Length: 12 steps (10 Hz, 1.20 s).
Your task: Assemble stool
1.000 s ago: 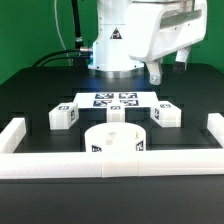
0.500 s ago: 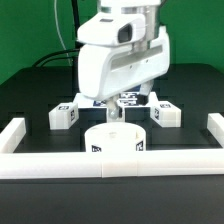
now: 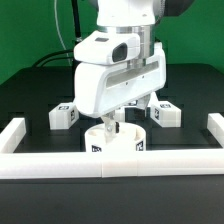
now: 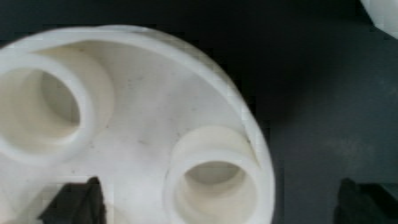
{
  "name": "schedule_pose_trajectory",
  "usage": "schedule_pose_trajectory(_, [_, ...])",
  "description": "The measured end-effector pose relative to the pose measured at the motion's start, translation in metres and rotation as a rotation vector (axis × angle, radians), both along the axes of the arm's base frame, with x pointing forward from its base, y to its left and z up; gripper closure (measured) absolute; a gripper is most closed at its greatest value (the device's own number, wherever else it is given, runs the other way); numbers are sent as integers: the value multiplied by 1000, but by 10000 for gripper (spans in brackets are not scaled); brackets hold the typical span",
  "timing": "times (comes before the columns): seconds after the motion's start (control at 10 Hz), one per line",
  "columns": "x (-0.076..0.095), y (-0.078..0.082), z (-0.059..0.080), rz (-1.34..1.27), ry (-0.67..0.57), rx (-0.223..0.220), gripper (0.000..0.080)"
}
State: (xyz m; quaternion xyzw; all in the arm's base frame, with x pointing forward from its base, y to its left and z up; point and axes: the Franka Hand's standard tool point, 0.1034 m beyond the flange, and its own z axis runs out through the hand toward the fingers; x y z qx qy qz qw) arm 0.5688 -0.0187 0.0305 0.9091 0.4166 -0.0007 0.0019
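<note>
The stool's round white seat disc (image 3: 113, 143) lies by the front rail, tags on its side wall. In the wrist view it (image 4: 151, 110) fills most of the frame, with two socket holes (image 4: 214, 176) showing. My gripper (image 3: 115, 127) hangs low just above the seat's top. It is open and empty (image 4: 222, 205). One dark fingertip (image 4: 75, 200) is over the disc, the other (image 4: 370, 203) over the black table beyond the rim. Two short blocky legs lie behind the seat, one at the exterior view's left (image 3: 63, 116) and one at its right (image 3: 165, 114).
A long white rail (image 3: 110, 163) borders the table's front, with short side pieces at the left (image 3: 13, 130) and right (image 3: 213, 128). The arm's body hides the marker board and the table's middle behind the seat.
The arm has swung from the back right toward the front and come down. The gripper now hangs just over the seat disc. The seat and legs have not moved.
</note>
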Motion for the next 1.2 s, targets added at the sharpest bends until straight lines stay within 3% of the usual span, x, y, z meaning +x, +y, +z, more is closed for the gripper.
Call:
schedule_pose_trajectory(0.4, [-1, 1, -5, 0, 0, 1, 150])
schedule_pose_trajectory(0.6, [-1, 1, -5, 0, 0, 1, 422])
schedule_pose_trajectory(0.7, [-1, 1, -5, 0, 0, 1, 422])
schedule_pose_trajectory(0.8, [-1, 1, -5, 0, 0, 1, 492])
schedule_pose_trajectory(1.2, [-1, 1, -5, 0, 0, 1, 492])
